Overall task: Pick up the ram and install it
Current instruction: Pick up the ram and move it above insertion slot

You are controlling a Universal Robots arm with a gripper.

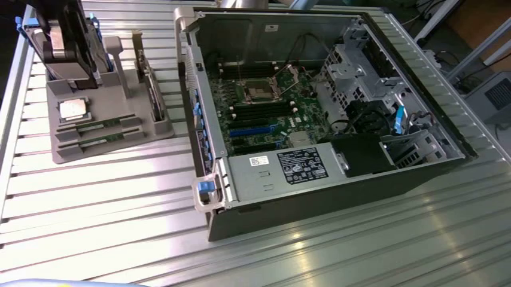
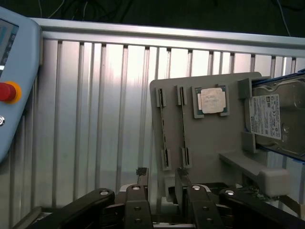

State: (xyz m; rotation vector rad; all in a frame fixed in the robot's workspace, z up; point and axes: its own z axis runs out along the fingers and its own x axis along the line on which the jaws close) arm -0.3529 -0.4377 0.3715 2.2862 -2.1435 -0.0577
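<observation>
Gripper with jaws apart above the edge of a grey holder tray, two ram sticks slotted side by side, CPU chip just beside them.

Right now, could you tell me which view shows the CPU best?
The wrist view: the CPU faces the camera squarely in its tray pocket, silver lid plain. The exterior view shows the CPU obliquely, far off at the exterior view's left.
</observation>
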